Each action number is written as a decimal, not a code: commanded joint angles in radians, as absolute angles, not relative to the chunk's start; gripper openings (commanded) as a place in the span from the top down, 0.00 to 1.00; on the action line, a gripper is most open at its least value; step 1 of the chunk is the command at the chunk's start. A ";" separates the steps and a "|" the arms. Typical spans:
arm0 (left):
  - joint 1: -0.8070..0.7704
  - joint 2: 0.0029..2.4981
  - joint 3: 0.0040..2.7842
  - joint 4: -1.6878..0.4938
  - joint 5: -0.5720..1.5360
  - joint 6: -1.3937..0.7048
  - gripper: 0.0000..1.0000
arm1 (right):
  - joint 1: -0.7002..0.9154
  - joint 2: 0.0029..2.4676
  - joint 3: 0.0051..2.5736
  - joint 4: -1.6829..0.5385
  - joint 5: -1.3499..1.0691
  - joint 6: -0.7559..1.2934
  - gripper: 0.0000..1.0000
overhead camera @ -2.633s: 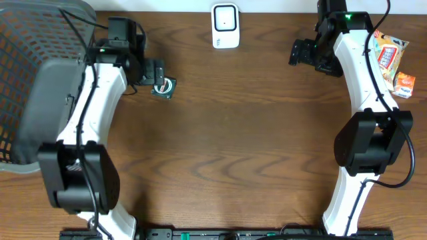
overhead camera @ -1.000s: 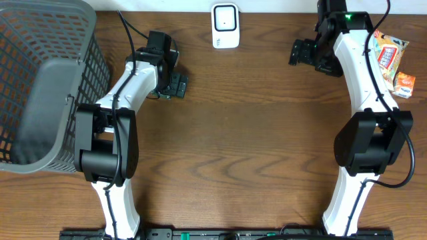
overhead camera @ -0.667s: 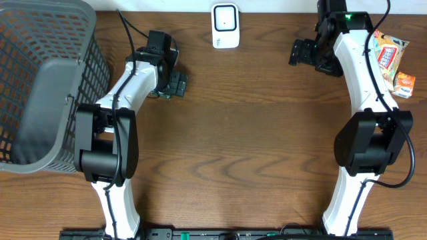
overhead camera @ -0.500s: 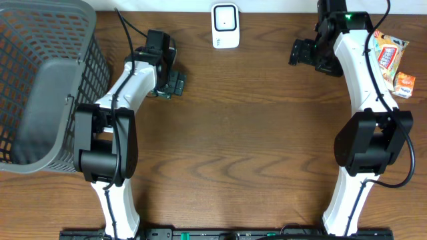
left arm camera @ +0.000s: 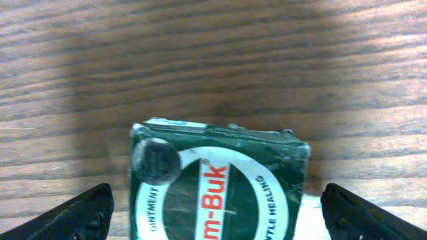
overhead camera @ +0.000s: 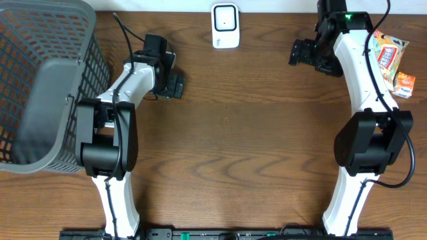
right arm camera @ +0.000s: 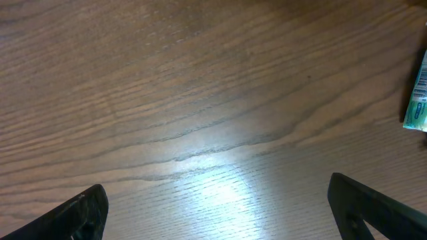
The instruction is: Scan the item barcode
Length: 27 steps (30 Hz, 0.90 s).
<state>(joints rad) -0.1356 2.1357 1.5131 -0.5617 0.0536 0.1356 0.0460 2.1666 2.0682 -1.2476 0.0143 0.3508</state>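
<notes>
The item is a dark green ointment box [left arm camera: 220, 180] with a white ring and red lettering, lying flat on the wooden table. My left gripper [left arm camera: 223, 215] hangs right over it, open, with one finger [left arm camera: 87, 212] well off each side of the box and no contact showing. From overhead the left gripper [overhead camera: 173, 85] hides most of the box. The white barcode scanner [overhead camera: 225, 25] stands at the back edge, to the right of that gripper. My right gripper [overhead camera: 303, 52] is open over bare wood [right arm camera: 220, 213] at the back right and holds nothing.
A grey mesh basket [overhead camera: 40, 80] fills the left side. Snack packets [overhead camera: 388, 53] and a small orange carton [overhead camera: 404, 83] lie at the far right edge. A green and white packet edge [right arm camera: 417, 100] shows at the right of the right wrist view.
My left arm has swung its elbow in, bringing the gripper from beside the green box to right over it; in the last second it drifted slightly left. The right arm has not moved.
</notes>
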 commanded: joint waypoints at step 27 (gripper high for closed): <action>-0.598 2.139 1.529 -0.624 0.094 -0.104 0.18 | 0.047 2.179 2.066 -1.249 0.008 0.340 0.01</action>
